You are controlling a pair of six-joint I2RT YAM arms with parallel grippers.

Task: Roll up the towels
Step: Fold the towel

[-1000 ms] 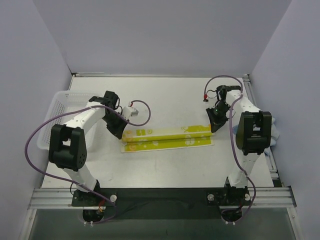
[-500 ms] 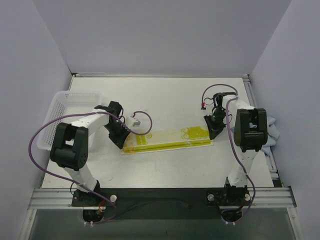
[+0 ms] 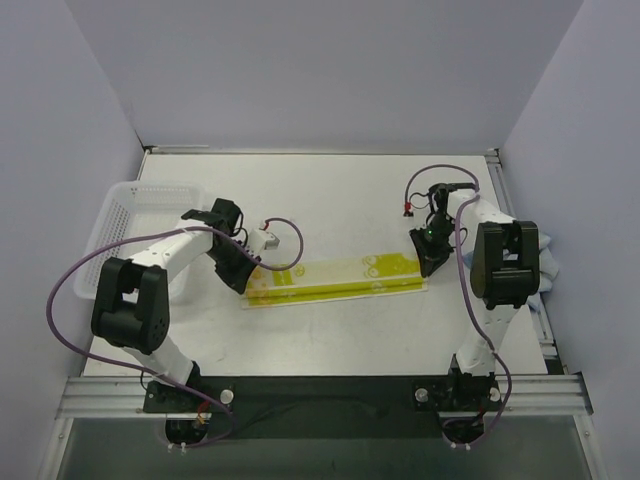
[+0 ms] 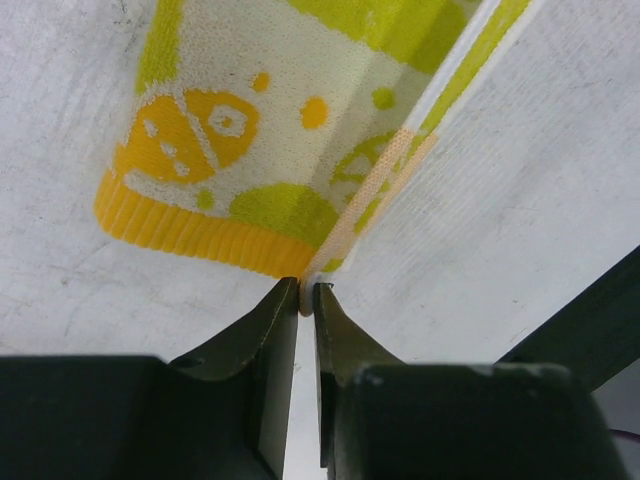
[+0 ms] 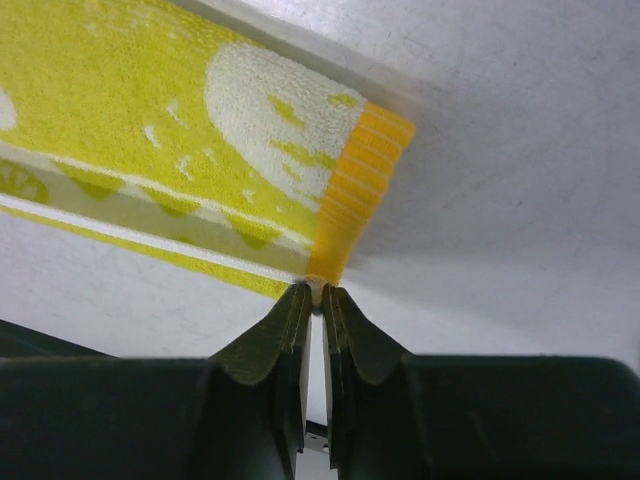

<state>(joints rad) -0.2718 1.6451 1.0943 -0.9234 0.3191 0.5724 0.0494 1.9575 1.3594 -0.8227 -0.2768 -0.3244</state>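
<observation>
The cream-white towel with yellow and green prints [image 3: 335, 277] lies folded into a long narrow strip across the middle of the table. My left gripper [image 3: 243, 284] is shut on its left end corner, seen in the left wrist view [image 4: 306, 292] pinching the towel's edge [image 4: 250, 120]. My right gripper [image 3: 428, 268] is shut on the right end corner, seen in the right wrist view [image 5: 317, 290] pinching the towel's orange hem [image 5: 362, 185]. The light blue towel [image 3: 545, 265] lies bunched at the right table edge, partly behind the right arm.
A white plastic mesh basket [image 3: 135, 220] stands at the left side of the table, close behind the left arm. Purple cables loop from both arms. Grey walls close in the table on three sides.
Both grippers have pulled their corners toward the near side. The left arm has shifted slightly left and lower.
</observation>
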